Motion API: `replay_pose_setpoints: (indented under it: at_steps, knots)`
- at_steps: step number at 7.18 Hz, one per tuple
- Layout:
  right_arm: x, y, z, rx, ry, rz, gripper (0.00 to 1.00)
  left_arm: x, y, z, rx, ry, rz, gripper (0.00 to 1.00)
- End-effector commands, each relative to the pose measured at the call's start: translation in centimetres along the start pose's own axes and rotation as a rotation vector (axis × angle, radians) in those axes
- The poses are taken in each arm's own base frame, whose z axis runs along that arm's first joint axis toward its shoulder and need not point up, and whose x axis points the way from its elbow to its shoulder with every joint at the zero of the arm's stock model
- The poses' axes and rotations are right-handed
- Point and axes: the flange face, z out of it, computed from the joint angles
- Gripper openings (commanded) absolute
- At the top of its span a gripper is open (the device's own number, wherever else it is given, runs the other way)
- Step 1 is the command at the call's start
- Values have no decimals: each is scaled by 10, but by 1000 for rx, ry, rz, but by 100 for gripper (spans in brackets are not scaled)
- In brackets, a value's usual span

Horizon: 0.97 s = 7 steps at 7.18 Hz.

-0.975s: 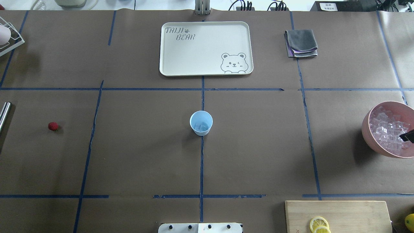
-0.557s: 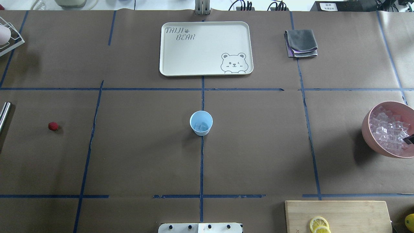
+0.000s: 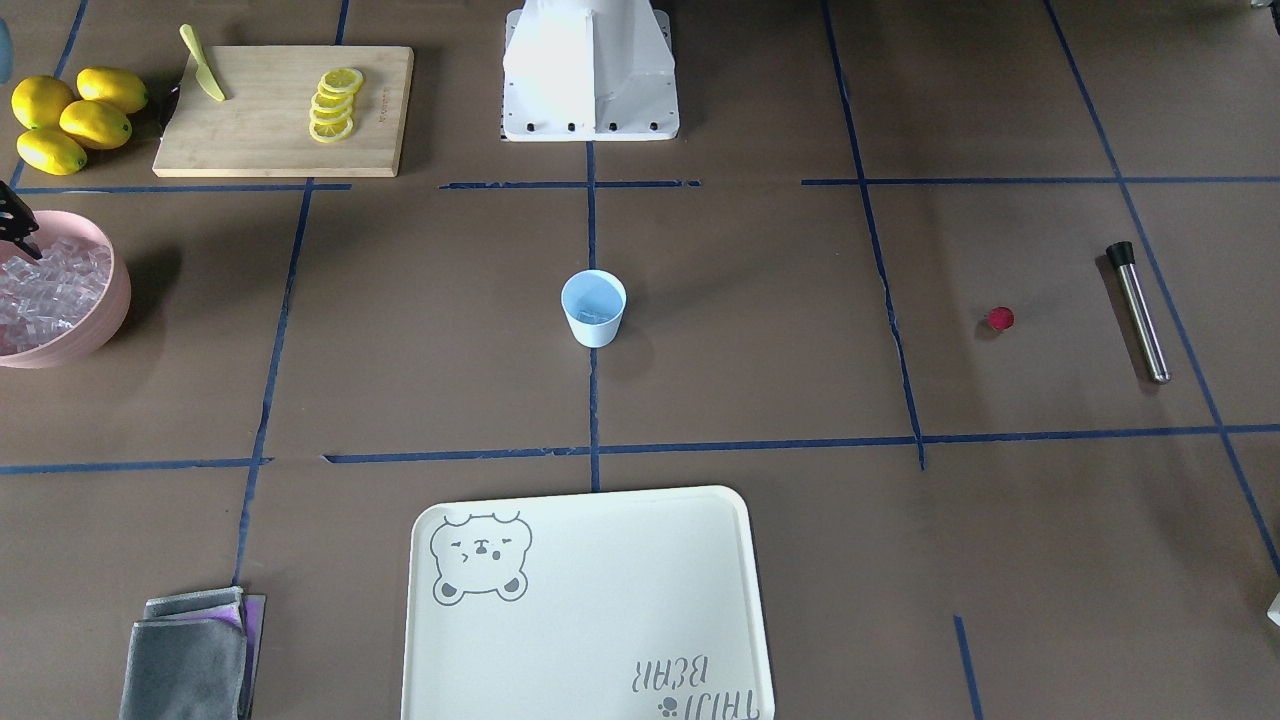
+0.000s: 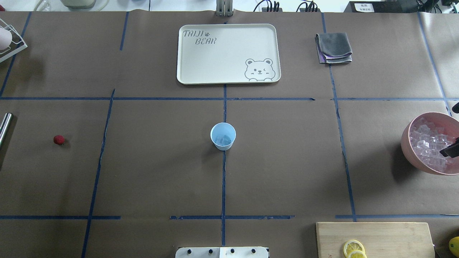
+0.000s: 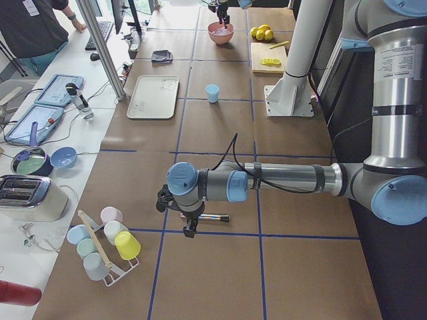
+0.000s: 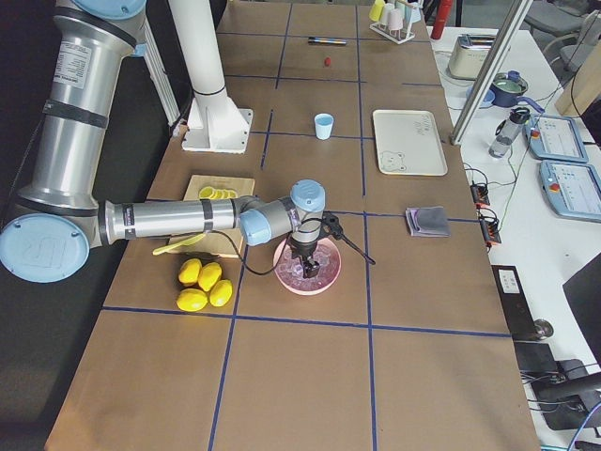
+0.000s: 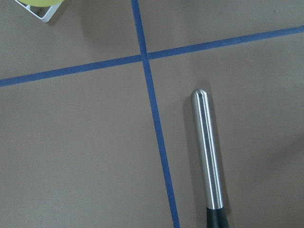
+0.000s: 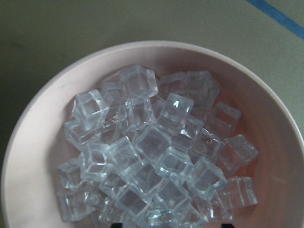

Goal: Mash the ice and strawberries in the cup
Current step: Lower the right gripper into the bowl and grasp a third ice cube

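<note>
- Several thin lemon slices (image 3: 334,104) overlap in a row on a pale bamboo cutting board (image 3: 260,110) nearest the robot's base. A yellow-green plastic knife (image 3: 202,65) lies at the board's other end, and four whole lemons (image 3: 70,120) sit just beside it on the brown paper.
- One light-blue tapered plastic cup (image 4: 223,136) stands upright mid-table on the blue tape line. It is smooth-walled, with a few clear ice cubes (image 4: 224,139) at its bottom.
- One small round red strawberry (image 4: 58,139) lies on the paper well off to the robot's left, apart from the cup.
- Beyond the strawberry lies a muddler (image 7: 207,152), a polished steel rod with a rounded tip and a black handle. The left gripper (image 5: 189,229) hangs above it; whether its fingers are spread or closed cannot be told.
- On the robot's right, a matte pink round bowl (image 4: 407,143) holds a heap of glassy cubes (image 8: 152,156). The right gripper (image 6: 304,265) points down over the heap; its fingers are apart, but whether they are moving cannot be made out.
- Farthest off, a cream rounded-corner tray (image 4: 200,64) printed with a bear lies flat, and a folded grey cloth (image 4: 333,47) with a purple layer sits near it.
</note>
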Motion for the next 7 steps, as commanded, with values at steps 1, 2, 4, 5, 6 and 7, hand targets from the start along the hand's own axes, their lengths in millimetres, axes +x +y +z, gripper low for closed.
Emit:
replay_pose_setpoints:
  at_steps: [1, 2, 4, 5, 6, 7]
  knots:
    - [-3, -3, 9, -17, -5, -11, 70, 0, 0, 0, 0, 0, 0, 100]
    - [-3, -2, 9, -19, -5, -11, 58, 0, 0, 0, 1, 0, 1, 100]
    - [-3, 0, 8, -18, -5, -11, 27, 2, -1, -2, 4, -1, 4, 100]
    - [-3, -1, 7, -18, -5, -11, 10, 3, -1, -3, 6, -1, 7, 100]
    - [-6, -5, 5, -11, -6, -15, 3, 4, -1, -4, 8, -1, 9, 100]
    - [-12, -14, -3, 7, -15, -25, 3, 4, -1, -4, 8, 0, 9, 100]
